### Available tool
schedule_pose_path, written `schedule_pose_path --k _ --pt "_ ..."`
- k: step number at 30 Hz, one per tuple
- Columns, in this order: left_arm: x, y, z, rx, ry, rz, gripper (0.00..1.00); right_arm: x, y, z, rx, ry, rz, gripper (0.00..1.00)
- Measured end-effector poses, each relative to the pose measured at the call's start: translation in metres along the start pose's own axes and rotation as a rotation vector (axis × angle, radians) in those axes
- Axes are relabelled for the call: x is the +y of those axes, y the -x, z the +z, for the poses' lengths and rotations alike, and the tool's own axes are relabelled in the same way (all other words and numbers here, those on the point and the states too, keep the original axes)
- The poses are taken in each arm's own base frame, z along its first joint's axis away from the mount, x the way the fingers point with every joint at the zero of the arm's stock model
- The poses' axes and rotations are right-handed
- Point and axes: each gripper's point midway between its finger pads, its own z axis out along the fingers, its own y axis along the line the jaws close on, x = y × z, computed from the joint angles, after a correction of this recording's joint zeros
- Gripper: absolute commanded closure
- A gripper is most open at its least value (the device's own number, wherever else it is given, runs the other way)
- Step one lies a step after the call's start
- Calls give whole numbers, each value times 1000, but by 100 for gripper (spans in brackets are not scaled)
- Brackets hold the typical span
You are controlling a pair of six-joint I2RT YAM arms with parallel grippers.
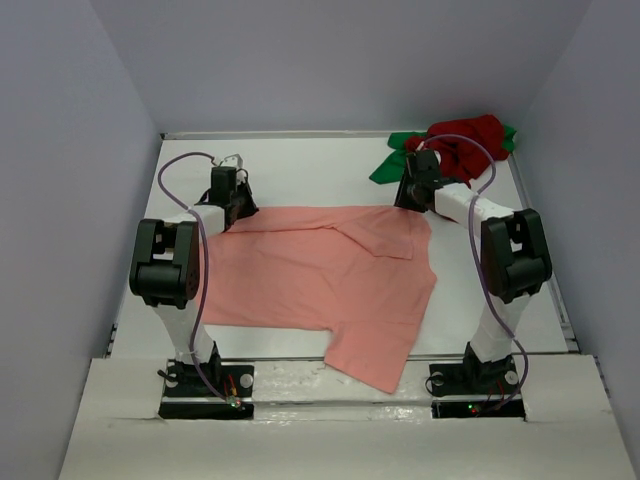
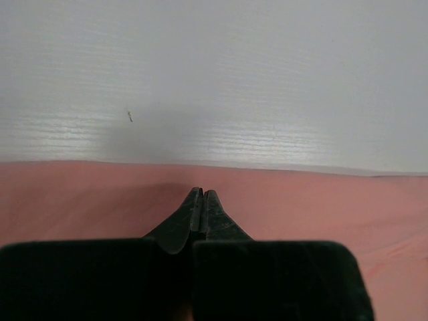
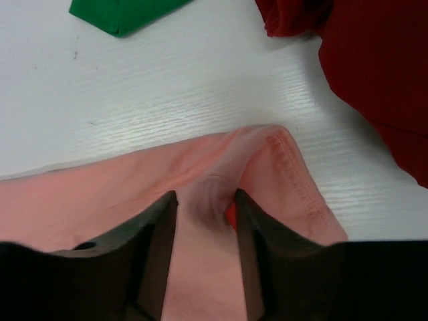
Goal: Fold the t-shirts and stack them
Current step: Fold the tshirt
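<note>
White table [image 1: 300, 170] carries the salmon-pink t-shirt [image 1: 320, 280] spread out mid-table, dark red t-shirt [image 1: 465, 140] and green t-shirt [image 1: 385, 170] heaped far right; cloth looks light, limp, best pinched at far corners: left gripper [image 2: 202, 192] fully closed at far-left edge, hold unclear, right gripper [image 3: 205, 195] half-open straddling far-right corner.

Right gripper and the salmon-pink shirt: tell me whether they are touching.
Touching. The right wrist view shows the salmon-pink shirt bunched up inside the right gripper, lying against the inner faces of both fingers.
</note>
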Motion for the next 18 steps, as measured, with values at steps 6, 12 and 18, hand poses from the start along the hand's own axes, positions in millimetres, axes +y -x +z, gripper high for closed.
schedule_pose_path --k 6,12,18 --pt "3 -2 1 12 19 -1 100 -5 -12 11 33 -20 -5 94" --pt "5 6 6 20 45 9 100 -11 -10 14 27 -47 -4 95" --pt "13 7 12 44 95 11 100 -21 -8 14 26 -80 3 95"
